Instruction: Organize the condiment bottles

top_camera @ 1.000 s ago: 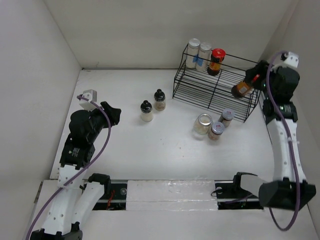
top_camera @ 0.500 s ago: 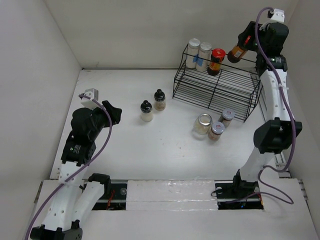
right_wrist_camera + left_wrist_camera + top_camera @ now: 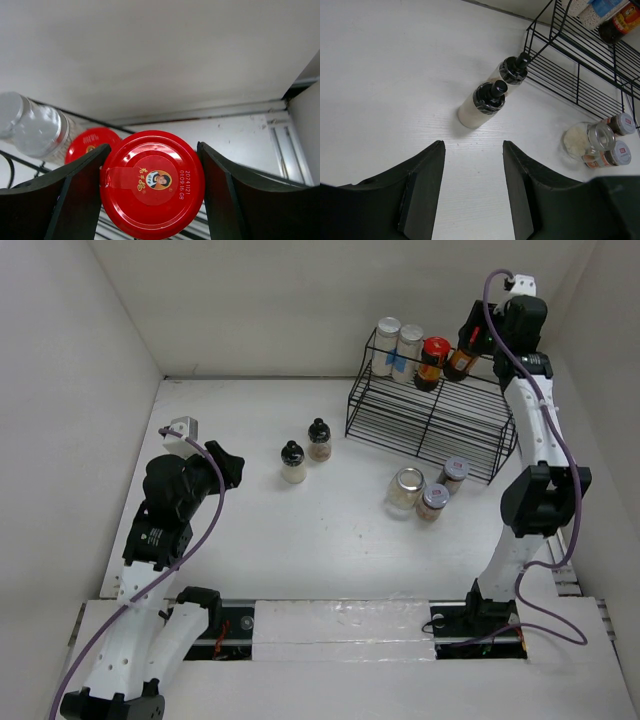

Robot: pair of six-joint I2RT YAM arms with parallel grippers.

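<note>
Red-capped bottle [image 3: 152,190] sits clamped in our right hand [image 3: 151,150] at the rack's [image 3: 430,430] top shelf, just beside a second red bottle [image 3: 434,358]. Our left hand [image 3: 472,160] hangs part open above the table [image 3: 380,75], near two black-capped bottles [image 3: 487,102].

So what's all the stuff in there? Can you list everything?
rack: one, black wire, back right of the table.
blue-label bottles: two, silver lids, on the rack's top shelf.
red-cap bottles: two, amber; one on the top shelf, the other held beside it.
black-cap bottles: two, pale, mid-table, left of the rack.
jars: three, clear glass, on the table in front of the rack.
table: one, white.
left fingers: black, open, empty, facing the black-cap bottles.
right fingers: black, shut on a red-cap bottle.
</note>
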